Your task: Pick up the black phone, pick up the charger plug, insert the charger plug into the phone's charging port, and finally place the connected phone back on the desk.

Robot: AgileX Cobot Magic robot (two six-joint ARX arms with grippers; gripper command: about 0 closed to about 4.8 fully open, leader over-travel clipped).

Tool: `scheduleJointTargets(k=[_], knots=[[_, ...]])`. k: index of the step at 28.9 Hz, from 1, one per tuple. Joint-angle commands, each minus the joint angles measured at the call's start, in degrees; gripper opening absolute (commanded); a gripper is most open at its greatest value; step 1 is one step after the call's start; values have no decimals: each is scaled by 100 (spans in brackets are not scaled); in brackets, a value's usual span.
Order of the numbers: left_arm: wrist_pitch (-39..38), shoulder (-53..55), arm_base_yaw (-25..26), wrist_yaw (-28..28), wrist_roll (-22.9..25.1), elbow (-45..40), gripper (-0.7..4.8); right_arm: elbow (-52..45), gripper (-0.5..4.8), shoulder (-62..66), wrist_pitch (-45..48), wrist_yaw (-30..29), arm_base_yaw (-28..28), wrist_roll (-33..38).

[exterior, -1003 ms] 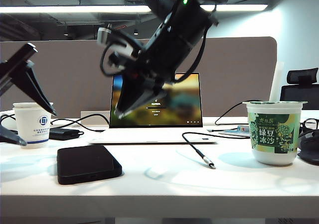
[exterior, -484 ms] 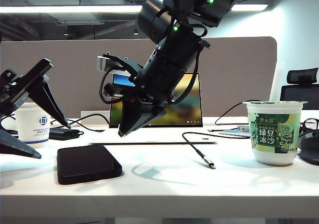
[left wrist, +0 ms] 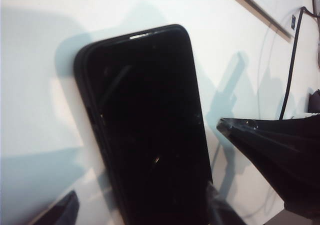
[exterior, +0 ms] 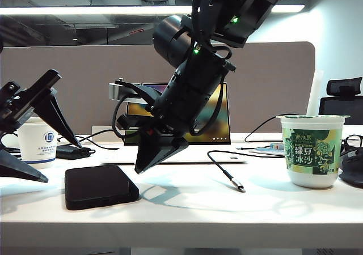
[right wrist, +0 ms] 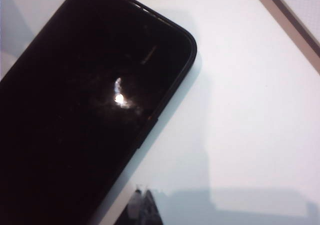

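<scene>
The black phone (exterior: 101,186) lies flat on the desk (exterior: 187,212), screen up, left of centre. The charger plug (exterior: 238,185) rests on the desk to its right, at the end of a thin black cable. My left gripper (exterior: 62,163) hangs open just left of the phone; in the left wrist view the phone (left wrist: 150,130) runs between the fingers (left wrist: 62,212) below them. My right gripper (exterior: 139,169) is shut, empty and pointing down just above the phone's right corner. In the right wrist view its tips (right wrist: 142,201) hover beside the phone (right wrist: 85,110). I cannot make out the charging port.
An open laptop (exterior: 178,124) stands behind the arms. At the far left are a white paper cup (exterior: 37,143) and a black power brick (exterior: 71,152). A green dessert tub (exterior: 313,150) stands at the right, and cables trail across the back.
The right arm has come down, bringing its shut gripper close to the desk beside the phone. The open left gripper has moved right and down towards the phone.
</scene>
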Motion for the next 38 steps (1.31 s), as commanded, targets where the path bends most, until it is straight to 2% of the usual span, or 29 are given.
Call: scheduleJointTargets(k=[1,11,21,27,33,38], knots=[[87,81,2,46,-4,11,332,22,-1,-15,101,-15,11,22],[133,363,2,52,-44,11,332,22,-1,-4,107,2,11,24],[205,612,-94,308,-48,33,332,24,-1,118,-2,-407,22,24],[494,662,-435,391,-155,33,332,24,-1,149,35,-922,24,20],[905,769,-820,455,-387,33,332,24,-1,149,46,-988,52,-7],[1001,809,-894,417,-385,33,331,24,-1,149,39,-955,50,-22]])
